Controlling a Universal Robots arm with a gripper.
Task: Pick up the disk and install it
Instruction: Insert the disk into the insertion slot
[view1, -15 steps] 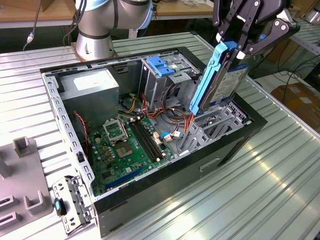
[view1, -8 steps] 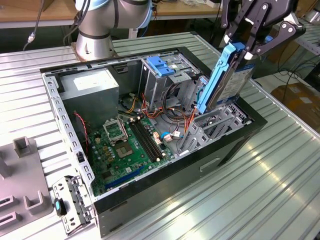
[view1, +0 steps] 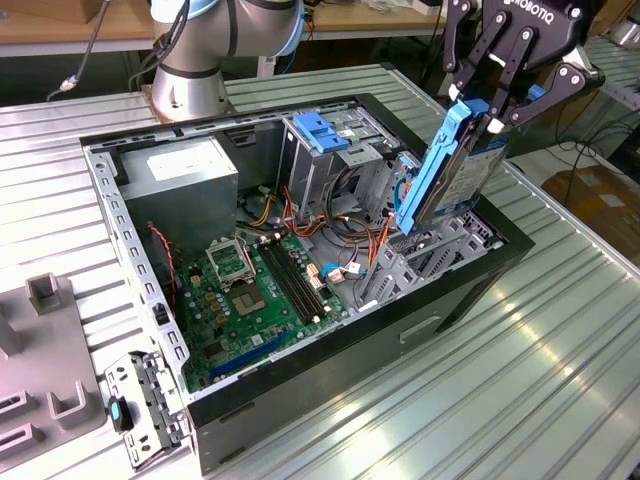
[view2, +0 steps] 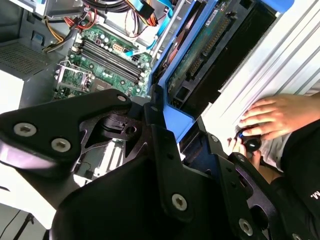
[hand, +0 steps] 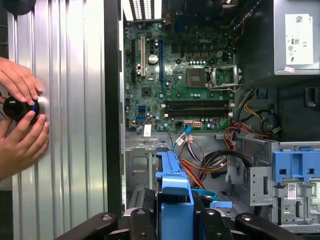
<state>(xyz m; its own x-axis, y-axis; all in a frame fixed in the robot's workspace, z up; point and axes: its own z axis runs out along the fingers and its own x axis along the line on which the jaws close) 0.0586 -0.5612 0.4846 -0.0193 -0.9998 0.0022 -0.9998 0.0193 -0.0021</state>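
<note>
The fingers are clamped shut on the upper end of the disk. They hold it tilted in the air, with its blue side rail facing the exterior view's left. Its lower end dips into the open computer case, at the case's end toward the exterior view's right. That spot is just beside the metal drive cage with the light-blue latch.

In the second wrist view the disk's circuit-board side shows, with a small white label visible there. The grey power supply box carries a white printed sticker. There is white lettering on the black body above the fingers.

The green circuit board lies flat on the case floor. Coloured cables cross between it and the disk. The ribbed table lies bare alongside the case toward the exterior view's right. In the first wrist view a person's hands rest on a black knob on the table, well apart from the case.
</note>
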